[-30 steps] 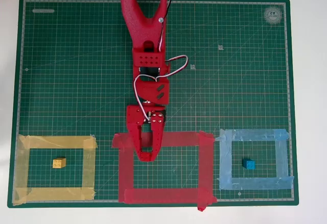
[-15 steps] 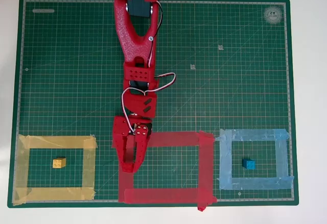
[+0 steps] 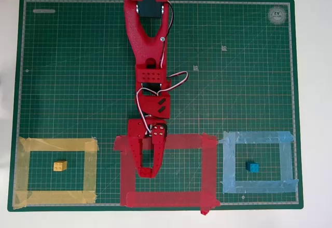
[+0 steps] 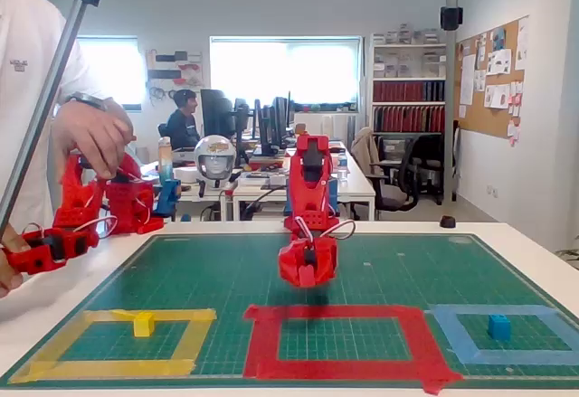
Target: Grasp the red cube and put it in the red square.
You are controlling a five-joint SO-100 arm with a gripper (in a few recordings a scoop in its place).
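Overhead view: three tape frames along the 6 o'clock edge of the green gridded cutting mat (image 3: pixel 78 56). The yellow tape outline (image 3: pixel 57 145) at 8 o'clock has the studded yellow cube (image 3: pixel 60 165) inside. The light blue tape outline (image 3: pixel 257 137) at 4 o'clock holds the blue cube (image 3: pixel 252 166). The red square (image 3: pixel 166 199), with rough overlapping corners, sits dead 6 o'clock. The red plastic tool (image 3: pixel 147 172) hangs over its 10 o'clock corner. It's nearly shut, but honestly can't tell if it's gripping anything.
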